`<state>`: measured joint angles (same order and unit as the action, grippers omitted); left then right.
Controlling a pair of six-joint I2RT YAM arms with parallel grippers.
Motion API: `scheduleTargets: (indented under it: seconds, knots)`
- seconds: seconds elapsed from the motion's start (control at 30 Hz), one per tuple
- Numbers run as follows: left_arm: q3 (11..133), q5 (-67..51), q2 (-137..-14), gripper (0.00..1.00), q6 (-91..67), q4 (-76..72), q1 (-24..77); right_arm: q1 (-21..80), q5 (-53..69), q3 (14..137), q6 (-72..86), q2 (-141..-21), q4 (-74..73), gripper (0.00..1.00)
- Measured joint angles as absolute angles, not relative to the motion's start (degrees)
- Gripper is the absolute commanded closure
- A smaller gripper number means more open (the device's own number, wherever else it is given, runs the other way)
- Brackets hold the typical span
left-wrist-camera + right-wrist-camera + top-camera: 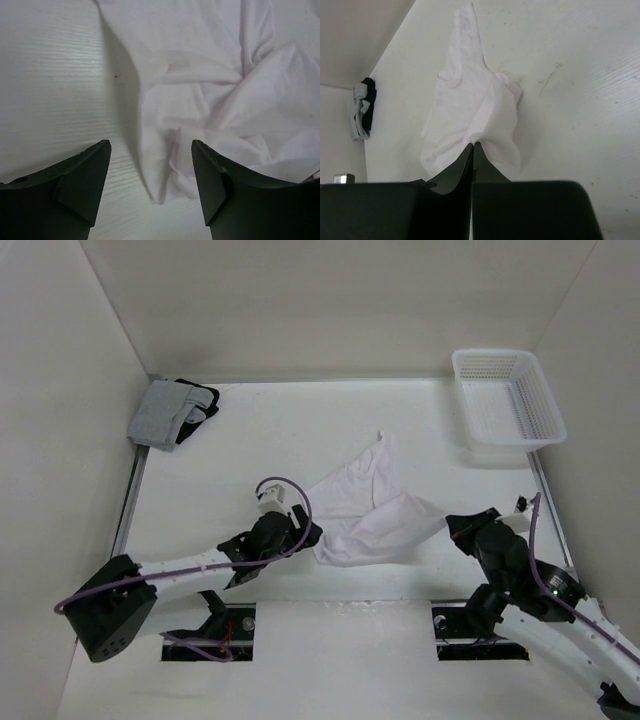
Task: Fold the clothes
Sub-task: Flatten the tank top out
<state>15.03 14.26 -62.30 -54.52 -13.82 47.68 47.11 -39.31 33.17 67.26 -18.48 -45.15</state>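
Note:
The clothes (365, 505) are one thin white garment lying rumpled in the middle of the table, stretched from a far point to a near-right corner. My left gripper (308, 533) stands open at its near-left edge. In the left wrist view a fold of the clothes (225, 100) lies between and beyond the spread fingers of the left gripper (151, 150), with nothing pinched. My right gripper (452, 525) is shut on the garment's right corner. The right wrist view shows the cloth (470, 105) bunched at the closed tips of the right gripper (473, 145).
A white mesh basket (508, 400) stands at the back right corner. A grey-and-black garment bundle (172, 412) lies at the back left corner against the wall and also shows as the bundle (362, 112) in the right wrist view. Walls enclose the table on three sides.

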Motion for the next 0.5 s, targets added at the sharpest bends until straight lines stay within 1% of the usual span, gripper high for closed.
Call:
scheduleTargets:
  seconds: [0.07,0.1,0.17,0.2,0.23,0.27,0.3,0.37,0.5]
  knots:
    - [16.27,13.87,-65.87,0.35,-54.04,-16.05,49.01,46.52,-40.14,33.17,66.98,-16.56,-45.91,1.0]
    - [17.02,13.56,-67.96,0.37,-53.76,-17.3,49.36,46.33,-40.47,33.17,66.72,-16.14,-45.93,1.0]
    - [18.65,13.3,-72.55,0.45,-53.52,-19.25,49.52,45.87,-40.71,33.17,66.02,-16.53,-45.91,1.0]
    - [19.46,13.37,-74.78,0.54,-53.32,-20.4,49.34,45.78,-40.69,33.17,65.63,-17.06,-45.76,0.99]
    - [20.45,13.39,-76.51,0.68,-53.34,-21.12,49.08,45.78,-40.62,33.12,65.12,-17.74,-45.43,0.99]
    - [21.58,13.47,-78.46,0.81,-53.25,-21.74,48.56,45.82,-40.53,32.99,64.47,-18.39,-44.64,0.99]
    - [22.68,13.56,-80.31,0.88,-53.04,-22.22,47.81,45.91,-40.29,32.77,63.55,-19.16,-43.29,0.99]
    - [24.53,13.69,-83.18,0.92,-53.06,-22.48,45.71,46.17,-39.66,32.62,61.25,-21.23,-40.29,0.99]
    - [29.63,13.91,-84.66,0.96,-53.76,-21.45,39.83,45.01,-35.64,34.15,54.35,-28.18,-32.29,1.0]
